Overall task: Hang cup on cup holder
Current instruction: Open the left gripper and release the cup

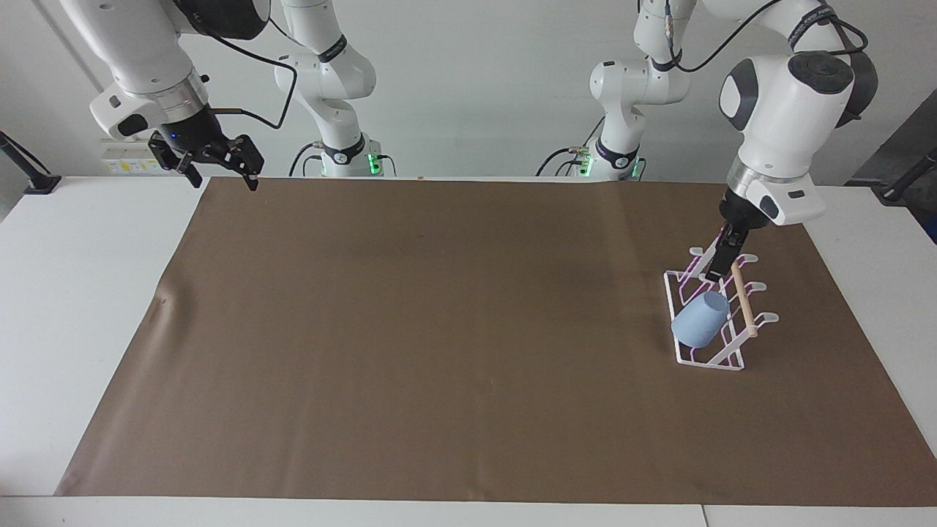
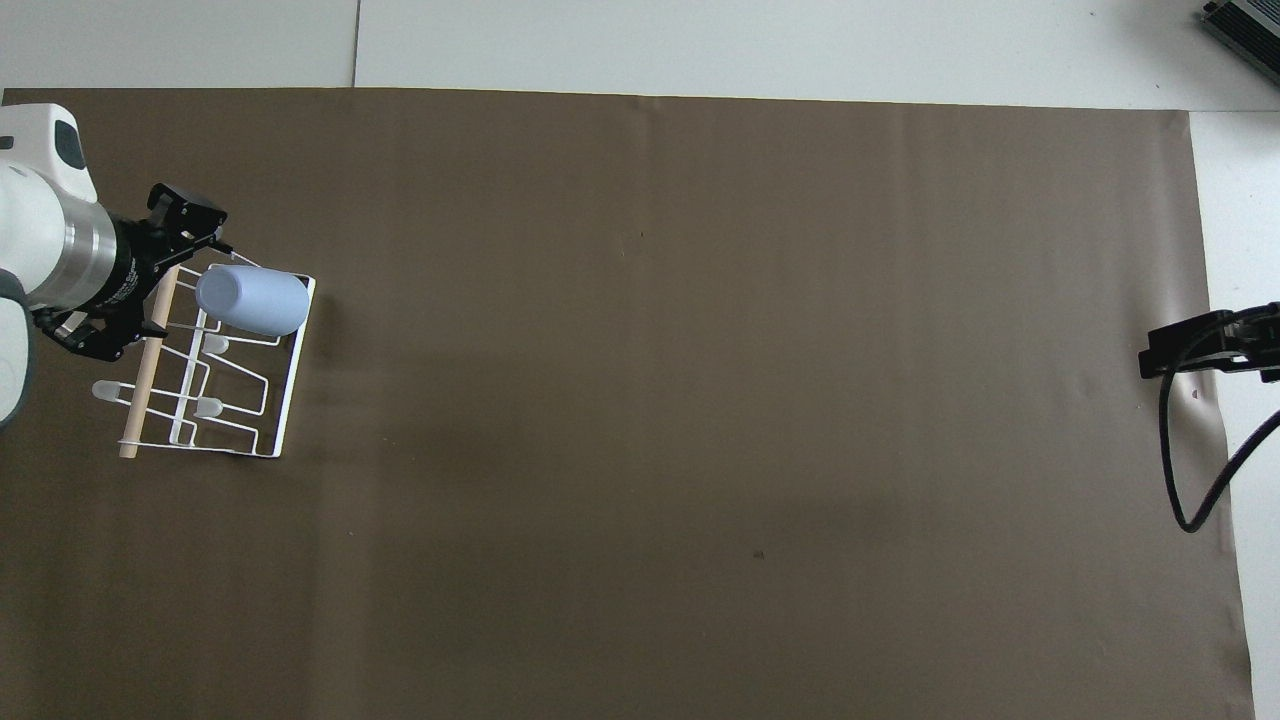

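Cup [image 1: 700, 320] is seen seated on cup holder [image 1: 708, 359], at about 6 o'clock from left gripper [image 1: 721, 263]; fingers apart, nothing held. Right gripper [image 1: 207, 162] waits, open.

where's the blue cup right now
The cup hangs tilted on a prong of the cup holder, on the brown mat at the left arm's end of the table. The left hand is above the rack, clear of the cup.
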Action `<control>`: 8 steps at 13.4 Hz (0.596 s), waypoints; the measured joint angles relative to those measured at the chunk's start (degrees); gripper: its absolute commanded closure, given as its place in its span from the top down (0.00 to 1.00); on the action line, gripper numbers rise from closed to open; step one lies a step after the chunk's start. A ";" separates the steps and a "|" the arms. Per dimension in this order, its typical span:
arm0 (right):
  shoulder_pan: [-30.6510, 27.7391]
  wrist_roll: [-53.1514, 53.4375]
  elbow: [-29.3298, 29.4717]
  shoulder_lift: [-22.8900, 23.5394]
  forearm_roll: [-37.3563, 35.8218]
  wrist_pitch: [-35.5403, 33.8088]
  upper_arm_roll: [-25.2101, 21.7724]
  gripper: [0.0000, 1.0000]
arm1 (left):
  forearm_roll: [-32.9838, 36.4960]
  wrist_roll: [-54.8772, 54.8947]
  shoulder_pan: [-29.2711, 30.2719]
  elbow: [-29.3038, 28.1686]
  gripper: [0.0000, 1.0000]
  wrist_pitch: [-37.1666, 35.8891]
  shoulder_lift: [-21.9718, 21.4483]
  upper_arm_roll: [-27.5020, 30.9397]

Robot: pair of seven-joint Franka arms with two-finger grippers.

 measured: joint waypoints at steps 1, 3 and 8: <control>0.01 0.00 0.00 0.00 0.00 0.00 0.01 1.00 | -0.26 4.00 0.00 0.00 1.00 -0.92 -0.52 0.00; 0.01 0.00 -0.01 0.00 0.00 0.00 0.01 1.00 | -0.61 12.23 -0.02 0.00 1.00 -3.25 -1.60 -0.11; 0.01 0.00 -0.01 0.00 0.00 0.00 0.01 1.00 | -2.80 31.19 -0.30 0.00 1.00 -8.32 -4.05 -0.56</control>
